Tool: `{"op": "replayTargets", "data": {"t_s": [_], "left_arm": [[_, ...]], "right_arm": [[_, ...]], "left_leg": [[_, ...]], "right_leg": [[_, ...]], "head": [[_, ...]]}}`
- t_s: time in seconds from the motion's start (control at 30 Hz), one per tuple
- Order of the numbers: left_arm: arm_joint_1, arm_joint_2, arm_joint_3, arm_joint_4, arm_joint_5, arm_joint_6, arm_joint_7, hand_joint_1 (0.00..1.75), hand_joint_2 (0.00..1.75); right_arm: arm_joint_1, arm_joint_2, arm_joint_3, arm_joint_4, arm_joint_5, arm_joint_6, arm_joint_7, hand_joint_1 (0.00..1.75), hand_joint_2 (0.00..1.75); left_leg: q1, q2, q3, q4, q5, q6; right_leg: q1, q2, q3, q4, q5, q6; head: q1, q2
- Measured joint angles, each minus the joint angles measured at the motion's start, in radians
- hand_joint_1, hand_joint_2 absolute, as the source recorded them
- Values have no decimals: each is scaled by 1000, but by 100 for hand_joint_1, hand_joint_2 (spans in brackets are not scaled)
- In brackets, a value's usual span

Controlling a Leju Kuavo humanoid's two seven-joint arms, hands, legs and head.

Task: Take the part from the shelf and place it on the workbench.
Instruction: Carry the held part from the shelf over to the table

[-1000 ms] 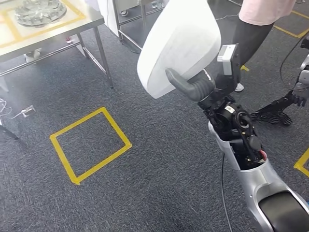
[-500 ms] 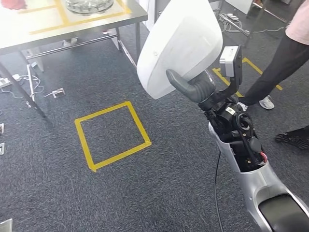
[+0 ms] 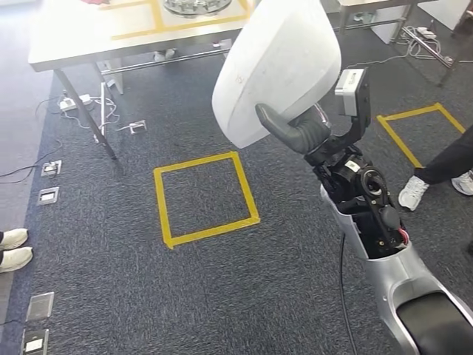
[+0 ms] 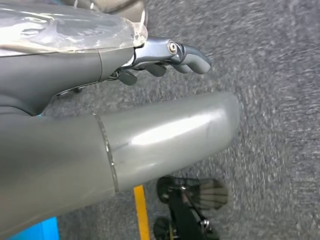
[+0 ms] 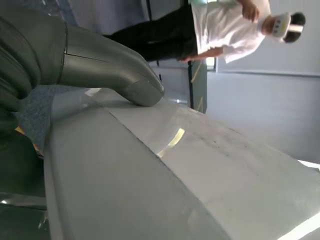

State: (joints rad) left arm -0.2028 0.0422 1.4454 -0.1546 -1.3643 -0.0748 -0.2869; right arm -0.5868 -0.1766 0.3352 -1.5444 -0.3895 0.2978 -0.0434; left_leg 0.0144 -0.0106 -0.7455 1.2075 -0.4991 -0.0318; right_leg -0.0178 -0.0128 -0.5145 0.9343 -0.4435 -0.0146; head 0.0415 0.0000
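Observation:
A large white rounded part point(image 3: 277, 68) is held up in front of me by my right hand point(image 3: 305, 137), whose dark thumb lies across its lower face. In the right wrist view the grey thumb point(image 5: 113, 67) presses on the part's pale surface point(image 5: 196, 175). The workbench point(image 3: 83, 37), marked with yellow tape, stands at the far left with a round metal piece point(image 3: 195, 6) on it. My left hand point(image 4: 151, 100) hangs over the carpet with nothing in it, its fingers point(image 4: 181, 51) loosely extended.
A yellow tape square point(image 3: 206, 198) marks the grey carpet below the part, and another point(image 3: 418, 133) lies to the right. A person's shoe point(image 3: 412, 194) is at the right, two shoes point(image 3: 14, 248) at the left edge. Floor sockets point(image 3: 49, 196) and cables lie under the workbench.
The camera has turned: the floor square and workbench have slid rightwards in the picture. My right hand keeps the same hold on the white part.

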Motion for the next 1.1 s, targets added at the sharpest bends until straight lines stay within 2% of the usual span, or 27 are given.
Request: {"op": "replayTargets", "data": {"t_s": [0.03, 0.07, 0.1, 0.17, 0.2, 0.23, 0.27, 0.3, 0.33, 0.37, 0.4, 0.47, 0.5, 0.53, 0.57, 0.6, 0.67, 0.7, 0.73, 0.8, 0.87, 1.1], "left_arm": [[0, -1, 0, 0, 0, 0, 0, 0, 0], [0, -2, 0, 0, -1, 0, 0, 0, 0], [0, -2, 0, 0, -1, 0, 0, 0, 0], [-2, 0, 0, 0, -3, 0, 0, 0, 0], [-4, 0, 0, 0, -3, 0, 0, 0, 0], [-5, 0, 0, 0, -4, 0, 0, 0, 0], [-6, 0, 0, 0, -4, 0, 1, 0, 0], [-6, -1, 0, 0, -4, 0, 1, 0, 0], [-5, -1, 0, 0, -4, 0, 2, 0, 0], [-5, -2, 0, 0, -4, 0, 3, 0, 0], [-6, -2, 0, 0, -4, 0, 3, 0, 0], [-8, -2, 0, 0, -5, 0, 4, 0, 0], [-8, -2, 0, 0, -5, 0, 5, 0, 0], [-8, -2, 0, 0, -5, 0, 6, 0, 0], [-8, -3, 0, 0, -6, -1, 7, 0, 0], [-8, -4, 0, 0, -6, -2, 8, 0, 0], [-8, -5, 0, 0, -4, -5, 9, 0, 0], [-8, -6, 0, 0, -4, -6, 10, 0, 0], [-8, -6, 0, 0, -3, -6, 10, 0, 0], [-7, -6, 0, 0, -3, -7, 10, 0, 0], [-5, -7, 0, 0, -3, -7, 10, 0, 0], [-6, -6, 0, 0, 0, -9, 11, 0, 0]], "right_arm": [[1, 0, 0, 2, 0, 0, 0, 175, 175], [3, 0, 1, 3, 0, 0, 1, 175, 175], [3, 0, 1, 4, 0, 0, 1, 175, 175], [2, 0, 0, 4, 0, 0, 1, 175, 175], [1, 0, 0, 4, 0, -1, 1, 175, 175], [0, -1, -1, 5, 0, -1, 1, 175, 175], [-1, -1, -1, 5, 1, -1, 1, 175, 175], [-2, -1, -1, 5, 1, -1, 1, 175, 175], [-2, -1, 0, 4, 1, -1, 1, 175, 175], [-2, -1, 0, 4, 1, -1, 1, 175, 175], [-2, -1, -1, 4, 1, -1, 1, 175, 175], [-1, -1, -3, 6, 2, -3, 0, 175, 175], [1, -2, -4, 7, 2, -4, 0, 175, 175], [3, -2, -4, 9, 3, -4, 1, 175, 175], [4, -2, -4, 11, 3, -4, 1, 175, 175], [4, -2, -4, 13, 3, -4, 0, 175, 175], [0, -2, -4, 15, 3, -4, -1, 175, 175], [-4, -2, -4, 16, 3, -4, -2, 175, 175], [-6, -2, -4, 17, 3, -4, -2, 175, 175], [-7, -2, -2, 19, 3, -4, -2, 175, 175], [-7, -2, -1, 20, 3, -4, -2, 175, 175], [-8, -2, 0, 25, 3, -3, -2, 175, 175]], "left_leg": [[2, 3, -20, 40, -8, -2], [3, 5, -19, 37, 4, -3], [4, 9, 5, -9, 31, -3], [0, 45, 87, -159, 90, 2], [-3, 60, 119, -217, 107, 8], [-6, 70, 136, -249, 112, 14], [-10, 67, 139, -258, 110, 21], [-9, 54, 138, -257, 110, 29], [-7, 46, 138, -258, 110, 34], [-5, 39, 139, -259, 111, 41], [-3, 33, 141, -261, 112, 47], [-3, 20, 142, -262, 111, 56], [-4, 13, 143, -262, 110, 58], [-6, 7, 144, -261, 110, 59], [-7, 0, 145, -261, 109, 60], [-8, -6, 148, -260, 108, 59], [-9, -16, 153, -259, 105, 56], [-10, -20, 153, -257, 103, 53], [-13, -23, 150, -254, 101, 52], [-15, -25, 143, -250, 101, 53], [-14, -26, 143, -253, 103, 54], [-12, -25, 150, -263, 107, 44]], "right_leg": [[0, -15, 0, 0, -1, 0], [0, -29, 0, 0, -2, 1], [0, -43, 1, 0, -4, 2], [4, -67, 5, 1, -10, 10], [7, -76, 7, 2, -13, 15], [11, -84, 9, 2, -17, 20], [14, -93, 11, 3, -19, 25], [14, -101, 14, 2, -21, 30], [13, -98, 15, 5, -27, 35], [10, -80, 9, 20, -40, 40], [7, -54, -7, 57, -65, 44], [6, -3, -71, 193, -132, 47], [6, 6, -108, 267, -159, 48], [7, 9, -135, 314, -168, 47], [7, 10, -144, 323, -156, 45], [8, 10, -133, 288, -124, 42], [8, 15, -75, 144, -39, 34], [9, 19, -49, 79, -12, 30], [9, 22, -31, 38, 0, 29], [10, 25, -21, 13, 0, 29], [13, 25, -20, 12, 0, 29], [15, 25, -19, 13, -1, 23]], "head": [[-5, 0], [-10, 0], [-15, 0], [-22, 0], [-24, 0], [-22, 0], [-20, 0], [-16, 0], [-13, 0], [-12, 0], [-8, 0], [5, 0], [12, 0], [16, 0], [20, 0], [23, 0], [30, 0], [32, 0], [32, 0], [26, 0], [20, 0], [1, 0]]}}
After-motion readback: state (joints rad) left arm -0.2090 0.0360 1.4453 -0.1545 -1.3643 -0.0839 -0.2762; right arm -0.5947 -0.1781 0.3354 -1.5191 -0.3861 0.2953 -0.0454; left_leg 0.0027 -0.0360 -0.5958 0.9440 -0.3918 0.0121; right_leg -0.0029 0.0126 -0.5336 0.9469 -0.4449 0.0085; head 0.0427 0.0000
